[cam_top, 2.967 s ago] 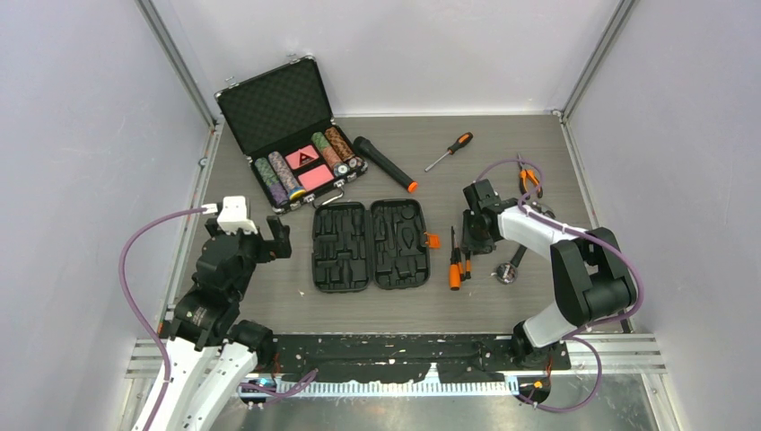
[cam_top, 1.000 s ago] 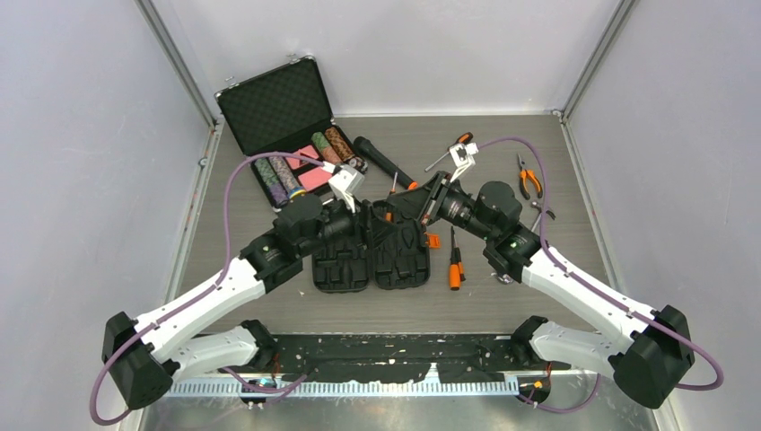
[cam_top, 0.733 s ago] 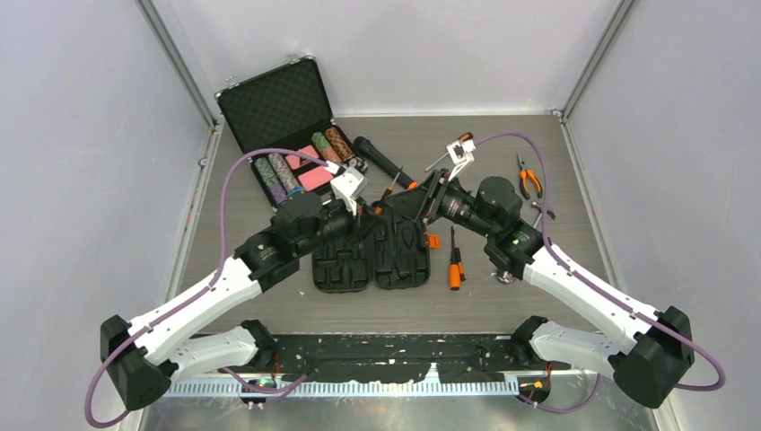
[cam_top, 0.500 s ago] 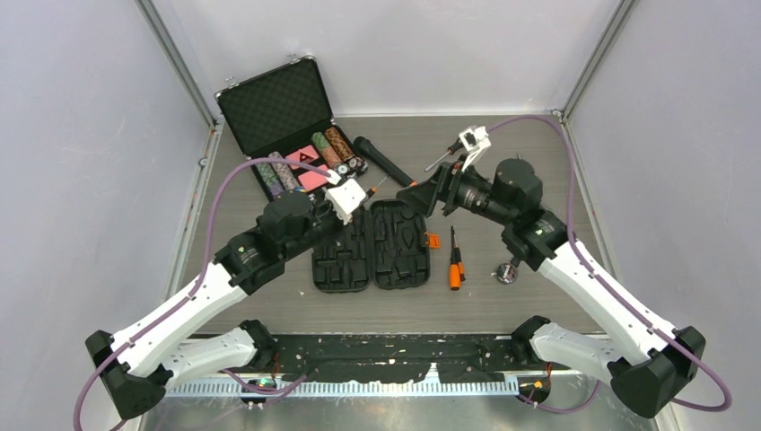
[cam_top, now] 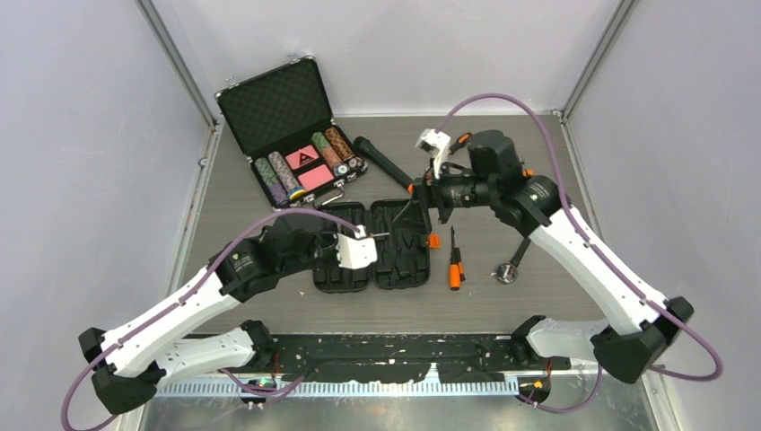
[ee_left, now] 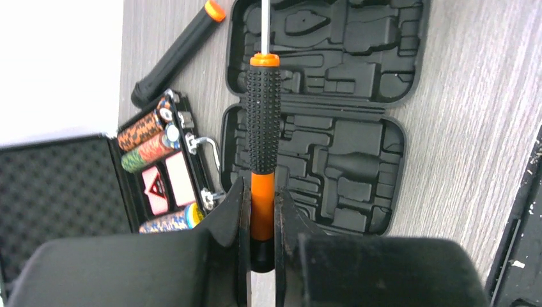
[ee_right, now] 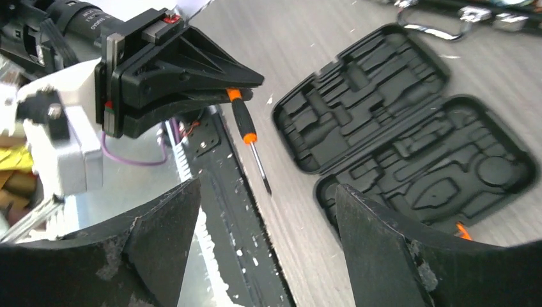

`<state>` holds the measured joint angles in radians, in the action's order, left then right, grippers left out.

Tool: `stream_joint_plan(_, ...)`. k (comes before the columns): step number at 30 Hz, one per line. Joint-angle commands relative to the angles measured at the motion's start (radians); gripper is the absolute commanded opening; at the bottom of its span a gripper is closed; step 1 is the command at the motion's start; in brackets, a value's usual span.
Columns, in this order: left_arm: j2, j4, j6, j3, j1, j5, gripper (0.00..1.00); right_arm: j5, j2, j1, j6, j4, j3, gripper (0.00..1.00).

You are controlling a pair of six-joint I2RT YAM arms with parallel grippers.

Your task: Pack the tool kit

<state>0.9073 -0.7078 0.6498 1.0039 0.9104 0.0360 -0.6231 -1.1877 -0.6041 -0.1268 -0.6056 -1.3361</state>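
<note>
"Which one has the tool?"

"The left gripper [ee_left: 262, 199]. Its jaws are pinched tight on the orange butt end of a screwdriver [ee_left: 263, 121], the one with the black dotted grip. The metal shaft sticks straight out ahead of the fingers."

"Where's that against the tool case [cam_top: 404, 260]?"

"The case lies open and flat in the middle of the table [cam_top: 404, 310]. Both halves face up with their moulded slots bare, and the orange latch [cam_top: 432, 240] is on its right edge. From overhead the shaft crosses the seam between the two halves. From the right wrist the screwdriver looks to be up in the air, clear of the plastic."

"And the other arm?"

"The right gripper [ee_right: 266, 185] is spread wide with nothing between its fingers. It hangs over the far right corner of the case, near the orange tip of the flashlight [cam_top: 384, 163]."

"Any other tools out?"

"A couple of orange-and-black tools [cam_top: 455, 268] lie on the table just right of the latch, apart from the case. The poker chip case [cam_top: 274, 108] stands open at the far left corner, with chips in rows."
</note>
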Motion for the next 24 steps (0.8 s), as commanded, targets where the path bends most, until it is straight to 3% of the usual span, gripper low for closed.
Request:
stream_joint_plan(1, 0.019, -0.021, 0.103, 0.055, 0.082, 0.048, 0.0, -0.071, -0.096, -0.077, 0.105, -0.146, -0.119, 0.82)
stream_joint_plan(7, 0.041, -0.026, 0.138, 0.065, 0.175, 0.09, 0.0, -0.076, -0.218, -0.159, 0.157, -0.231, -0.194, 0.78)
stream_joint_plan(14, 0.038, -0.021, 0.146, 0.062, 0.224, 0.094, 0.0, -0.066, -0.28, -0.223, 0.162, -0.234, -0.171, 0.65)
stream_joint_plan(16, 0.039, -0.024, 0.147, 0.06, 0.233, 0.098, 0.0, -0.064, -0.285, -0.233, 0.16, -0.228, -0.156, 0.59)
stream_joint_plan(20, 0.038, -0.017, 0.142, 0.047, 0.239, 0.103, 0.01, -0.058, -0.286, -0.235, 0.146, -0.207, -0.13, 0.31)
stream_joint_plan(21, 0.036, -0.005, 0.14, 0.039, 0.24, 0.115, 0.06, -0.06, -0.284, -0.235, 0.142, -0.199, -0.126, 0.2)
stream_joint_plan(23, 0.036, 0.029, 0.122, 0.023, 0.239, 0.152, 0.24, -0.051, -0.278, -0.234, 0.135, -0.19, -0.122, 0.08)
stream_joint_plan(24, 0.039, 0.045, 0.108, 0.021, 0.24, 0.184, 0.33, -0.04, -0.275, -0.235, 0.129, -0.185, -0.122, 0.07)
